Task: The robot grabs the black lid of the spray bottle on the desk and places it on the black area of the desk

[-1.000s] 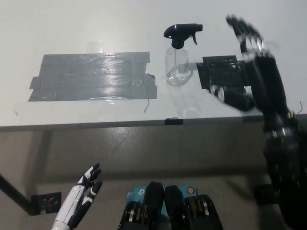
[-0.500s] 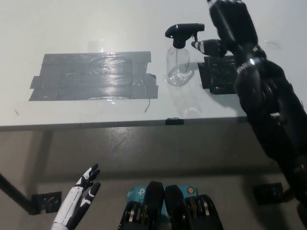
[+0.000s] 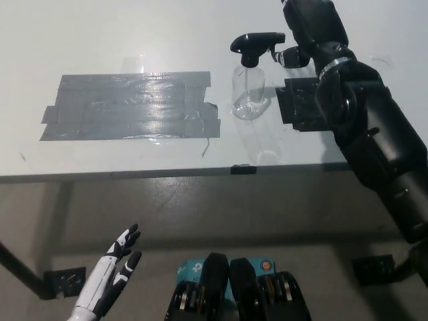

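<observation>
- Reaching with my black right hand (image 3: 304, 27) at the far side of the desk (image 3: 134, 33), I have it just beside the trigger end of the black lid (image 3: 253, 45); I cannot tell whether its fingers are spread or curled.
- That lid sits on top of the clear spray bottle (image 3: 248, 90), which stands upright between the grey taped patch (image 3: 130, 107) and the small black area (image 3: 301, 103).
- I judge the bottle empty and light, so it could tip or slide under a sideways push.
- Hard plastic, fairly slick: I would grip the lid around its neck, below the nozzle.
- My white left hand (image 3: 114, 274) rests low with fingers apart, holding nothing.
</observation>
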{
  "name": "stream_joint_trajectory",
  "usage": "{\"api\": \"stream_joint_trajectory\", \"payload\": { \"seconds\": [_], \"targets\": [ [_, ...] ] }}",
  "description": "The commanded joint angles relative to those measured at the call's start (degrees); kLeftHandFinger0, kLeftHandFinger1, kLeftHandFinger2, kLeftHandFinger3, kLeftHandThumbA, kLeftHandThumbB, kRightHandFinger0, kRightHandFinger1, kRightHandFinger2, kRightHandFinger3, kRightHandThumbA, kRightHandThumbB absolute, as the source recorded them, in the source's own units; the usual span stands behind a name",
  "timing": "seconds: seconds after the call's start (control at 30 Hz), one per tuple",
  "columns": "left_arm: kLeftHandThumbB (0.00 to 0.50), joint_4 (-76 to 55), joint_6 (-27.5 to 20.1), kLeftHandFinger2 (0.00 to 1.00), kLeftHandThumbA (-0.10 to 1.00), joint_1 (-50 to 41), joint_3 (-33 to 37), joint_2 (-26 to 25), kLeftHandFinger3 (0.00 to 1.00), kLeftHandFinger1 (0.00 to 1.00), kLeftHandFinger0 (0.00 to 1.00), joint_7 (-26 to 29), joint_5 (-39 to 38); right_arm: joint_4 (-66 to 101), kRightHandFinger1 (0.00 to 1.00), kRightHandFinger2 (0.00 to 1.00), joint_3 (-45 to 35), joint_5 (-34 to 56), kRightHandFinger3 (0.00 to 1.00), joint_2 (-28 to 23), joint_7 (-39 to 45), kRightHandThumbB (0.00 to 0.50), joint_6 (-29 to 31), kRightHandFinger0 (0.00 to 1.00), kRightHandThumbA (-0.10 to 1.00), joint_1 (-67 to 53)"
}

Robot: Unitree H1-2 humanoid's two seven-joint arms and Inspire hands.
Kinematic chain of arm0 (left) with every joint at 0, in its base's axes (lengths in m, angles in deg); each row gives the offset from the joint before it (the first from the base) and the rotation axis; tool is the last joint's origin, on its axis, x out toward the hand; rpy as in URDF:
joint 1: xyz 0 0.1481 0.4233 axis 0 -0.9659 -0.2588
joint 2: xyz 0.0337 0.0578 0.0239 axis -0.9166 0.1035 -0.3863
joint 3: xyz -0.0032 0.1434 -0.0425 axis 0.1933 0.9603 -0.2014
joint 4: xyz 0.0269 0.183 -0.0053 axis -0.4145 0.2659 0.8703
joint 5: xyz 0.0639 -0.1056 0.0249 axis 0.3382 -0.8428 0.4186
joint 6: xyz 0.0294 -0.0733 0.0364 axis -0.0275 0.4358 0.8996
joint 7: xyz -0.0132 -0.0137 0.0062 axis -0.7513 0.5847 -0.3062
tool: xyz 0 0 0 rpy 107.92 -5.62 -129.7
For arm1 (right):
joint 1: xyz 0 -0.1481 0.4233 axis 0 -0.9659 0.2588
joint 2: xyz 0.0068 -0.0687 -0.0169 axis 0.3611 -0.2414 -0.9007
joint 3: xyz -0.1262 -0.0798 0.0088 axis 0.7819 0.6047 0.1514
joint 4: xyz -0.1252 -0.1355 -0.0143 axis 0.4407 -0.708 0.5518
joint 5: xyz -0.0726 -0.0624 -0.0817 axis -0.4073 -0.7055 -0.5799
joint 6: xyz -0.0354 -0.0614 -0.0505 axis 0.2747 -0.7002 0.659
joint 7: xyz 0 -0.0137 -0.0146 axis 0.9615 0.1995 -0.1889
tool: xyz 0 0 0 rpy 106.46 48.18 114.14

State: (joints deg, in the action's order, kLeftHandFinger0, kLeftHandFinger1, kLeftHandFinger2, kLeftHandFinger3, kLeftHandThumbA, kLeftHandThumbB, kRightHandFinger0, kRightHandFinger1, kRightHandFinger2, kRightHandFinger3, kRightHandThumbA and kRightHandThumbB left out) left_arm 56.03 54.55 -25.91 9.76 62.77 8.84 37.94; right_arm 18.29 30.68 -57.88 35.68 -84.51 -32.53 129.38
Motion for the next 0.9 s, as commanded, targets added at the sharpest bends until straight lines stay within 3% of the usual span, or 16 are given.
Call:
{"api": "stream_joint_trajectory", "payload": {
  "seconds": [0.0, 0.87],
  "targets": [
    [0.102, -1.4, -1.0, 1.0, 1.0, 0.8, -0.5, -0.9, 1.0, 1.0, 1.0, 0.1, 0.6, -1.4, 1.0, 1.0, 0.7, -0.7, 1.0, -0.1, -2.7, 0.474, 0.4, 1.0, 0.86, 4.8],
    [0.088, -1.1, -1.2, 1.0, 1.0, 2.6, -0.2, -1.4, 1.0, 1.0, 1.0, 0.0, 1.8, -7.4, 1.0, 1.0, 2.2, 1.7, 1.0, 2.2, -0.7, 0.497, 0.5, 1.0, 0.93, 9.8]
  ]
}}
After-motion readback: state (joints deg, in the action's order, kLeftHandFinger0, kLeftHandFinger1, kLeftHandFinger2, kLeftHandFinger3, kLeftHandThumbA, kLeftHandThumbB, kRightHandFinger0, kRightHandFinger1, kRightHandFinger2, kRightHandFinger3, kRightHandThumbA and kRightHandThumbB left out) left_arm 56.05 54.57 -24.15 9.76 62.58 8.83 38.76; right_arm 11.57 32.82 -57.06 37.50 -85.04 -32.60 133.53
